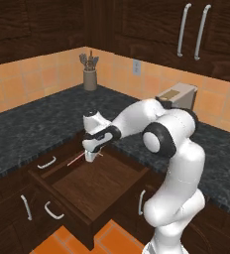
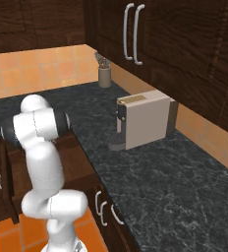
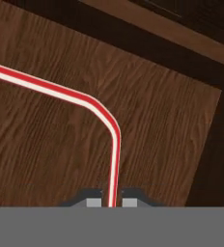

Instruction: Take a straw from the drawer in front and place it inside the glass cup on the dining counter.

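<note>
1. At the left of the left base view, a small drawer front (image 1: 46,162) with a silver handle sits under the black speckled worktop (image 1: 32,124), beside the open drawer (image 1: 94,191).
2. The drawer stands pulled out, its brown wooden floor bare apart from the straw (image 1: 77,158) near its back left part.
3. The gripper (image 1: 90,158) hangs over that back part of the drawer, pointing down. In the hand view the straw (image 3: 85,101) runs between the two fingertips (image 3: 92,203), which sit close on either side of its short bent end; they appear closed on it, the long red-and-white part sweeping away to the left above the drawer floor (image 3: 61,159).
4. Further back, a utensil holder (image 1: 90,78) stands in the worktop's corner against the orange tiled wall.
5. To the right, a beige coffee machine (image 2: 143,120) sits on the worktop; no writing or brand mark can be read on it.
6. Dark wall cabinets (image 2: 150,34) with long silver handles hang above.
</note>
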You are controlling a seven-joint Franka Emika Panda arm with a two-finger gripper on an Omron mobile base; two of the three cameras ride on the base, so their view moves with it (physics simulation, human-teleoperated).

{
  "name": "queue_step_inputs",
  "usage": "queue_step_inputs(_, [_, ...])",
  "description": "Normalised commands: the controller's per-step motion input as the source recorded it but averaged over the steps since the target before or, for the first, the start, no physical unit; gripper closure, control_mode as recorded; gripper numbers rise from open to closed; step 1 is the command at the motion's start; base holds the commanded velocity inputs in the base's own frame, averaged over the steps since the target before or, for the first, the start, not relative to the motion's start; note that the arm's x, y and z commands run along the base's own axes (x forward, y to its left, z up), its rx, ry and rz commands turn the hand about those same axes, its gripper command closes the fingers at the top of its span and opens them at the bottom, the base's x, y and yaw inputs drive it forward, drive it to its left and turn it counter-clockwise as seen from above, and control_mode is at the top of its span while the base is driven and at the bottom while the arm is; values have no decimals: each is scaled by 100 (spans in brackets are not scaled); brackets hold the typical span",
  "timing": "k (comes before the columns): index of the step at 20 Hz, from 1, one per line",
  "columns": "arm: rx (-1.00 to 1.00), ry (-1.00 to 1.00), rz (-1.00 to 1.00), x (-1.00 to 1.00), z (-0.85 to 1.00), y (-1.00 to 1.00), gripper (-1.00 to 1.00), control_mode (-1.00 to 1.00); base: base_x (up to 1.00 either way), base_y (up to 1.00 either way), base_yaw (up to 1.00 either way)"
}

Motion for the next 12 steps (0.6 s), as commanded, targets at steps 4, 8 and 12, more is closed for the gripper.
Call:
queue_step_inputs(4, [0, 0, 0, -39, 100, -54, 100, -100, 0, 0, 0])
queue_step_inputs(8, [-1, 0, -1, -52, 100, -80, 100, -100, 0, 0, 0])
queue_step_inputs(12, [-1, 0, -3, -52, 100, -84, 100, -100, 0, 0, 0])
